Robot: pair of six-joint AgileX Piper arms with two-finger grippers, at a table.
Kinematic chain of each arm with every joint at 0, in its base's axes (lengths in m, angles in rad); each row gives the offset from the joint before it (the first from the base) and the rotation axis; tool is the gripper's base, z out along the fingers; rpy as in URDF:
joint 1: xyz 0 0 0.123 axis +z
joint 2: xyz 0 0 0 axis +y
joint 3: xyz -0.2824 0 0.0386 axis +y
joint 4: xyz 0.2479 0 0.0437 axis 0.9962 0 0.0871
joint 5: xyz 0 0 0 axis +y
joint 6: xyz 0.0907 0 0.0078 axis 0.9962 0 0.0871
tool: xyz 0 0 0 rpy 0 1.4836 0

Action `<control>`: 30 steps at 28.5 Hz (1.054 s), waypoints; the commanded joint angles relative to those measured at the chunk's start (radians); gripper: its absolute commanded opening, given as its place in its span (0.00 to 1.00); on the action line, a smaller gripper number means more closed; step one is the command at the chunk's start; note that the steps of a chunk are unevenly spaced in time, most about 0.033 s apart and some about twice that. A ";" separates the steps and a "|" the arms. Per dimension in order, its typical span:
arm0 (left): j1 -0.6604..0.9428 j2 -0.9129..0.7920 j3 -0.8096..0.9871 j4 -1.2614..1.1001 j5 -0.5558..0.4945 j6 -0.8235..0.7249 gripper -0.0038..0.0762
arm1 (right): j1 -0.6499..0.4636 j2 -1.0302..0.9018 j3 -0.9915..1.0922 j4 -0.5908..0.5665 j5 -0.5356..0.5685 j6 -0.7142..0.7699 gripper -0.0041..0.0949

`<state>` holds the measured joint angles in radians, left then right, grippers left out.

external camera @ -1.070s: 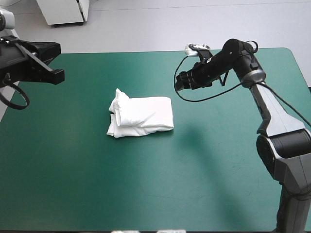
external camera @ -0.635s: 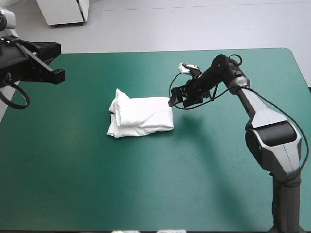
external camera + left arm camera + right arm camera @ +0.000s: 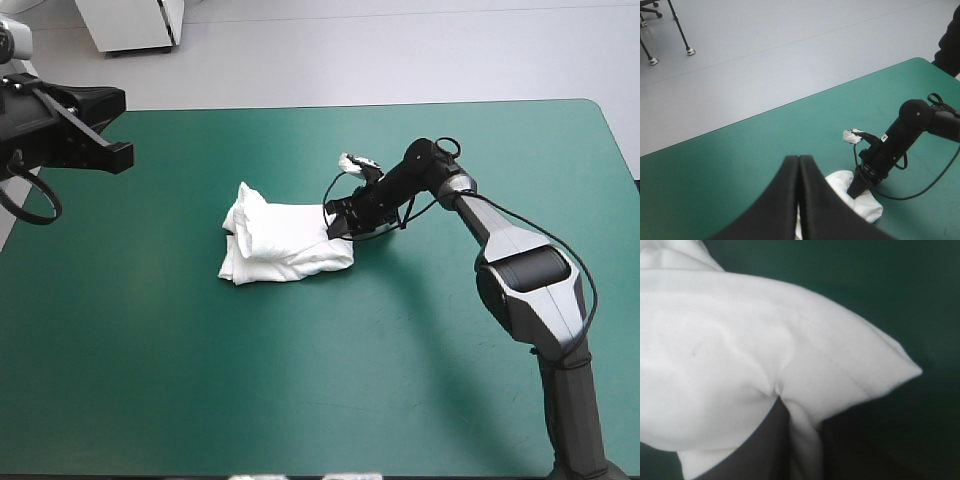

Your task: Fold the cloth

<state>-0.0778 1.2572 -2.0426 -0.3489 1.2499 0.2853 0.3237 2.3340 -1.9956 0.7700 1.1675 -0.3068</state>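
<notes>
My right gripper (image 3: 338, 222) pinched the folded T-shirt (image 3: 285, 240) at its right edge, likely to neaten that fold. My left gripper (image 3: 799, 160) hung pressed closed and empty, well left of the T-shirt.

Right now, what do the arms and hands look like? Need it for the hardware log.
Right arm: silver-grey links with rounded black joint housings and a slimmer black section toward the wrist. Left arm: only a boxy black part shows. Left hand: two broad black fingers, curved like fins, smooth, with no markings visible. Right hand: black too; too small to tell more.
</notes>
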 commanded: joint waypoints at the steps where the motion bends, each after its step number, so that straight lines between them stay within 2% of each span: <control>1: 0.001 -0.017 -0.018 -0.025 -0.030 -0.002 0.04 | 0.001 -0.049 -0.015 -0.060 0.002 -0.004 0.04; 5: 0.001 -0.017 -0.018 -0.029 -0.029 -0.002 0.04 | -0.032 -0.067 -0.015 -0.239 0.051 0.066 0.04; 7: 0.001 -0.017 -0.018 -0.029 -0.027 -0.002 0.04 | -0.062 -0.088 -0.013 -0.291 0.070 0.092 0.04; 9: 0.001 -0.017 -0.018 -0.033 -0.027 -0.002 0.04 | -0.126 -0.129 -0.011 -0.324 0.080 0.104 0.04; 13: 0.001 -0.017 -0.018 -0.033 -0.027 -0.002 0.04 | -0.216 -0.208 0.020 -0.462 0.080 0.146 0.04; 25: 0.001 -0.017 -0.016 -0.035 -0.052 0.002 0.04 | -0.561 -0.496 0.403 -0.635 0.050 0.176 0.04; 30: 0.001 -0.017 -0.016 -0.054 -0.052 0.005 0.04 | -0.703 -0.601 0.538 -0.639 0.012 0.174 0.04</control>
<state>-0.0778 1.2572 -2.0426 -0.3567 1.2499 0.2881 -0.3075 1.8410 -1.4962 0.1358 1.1990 -0.1335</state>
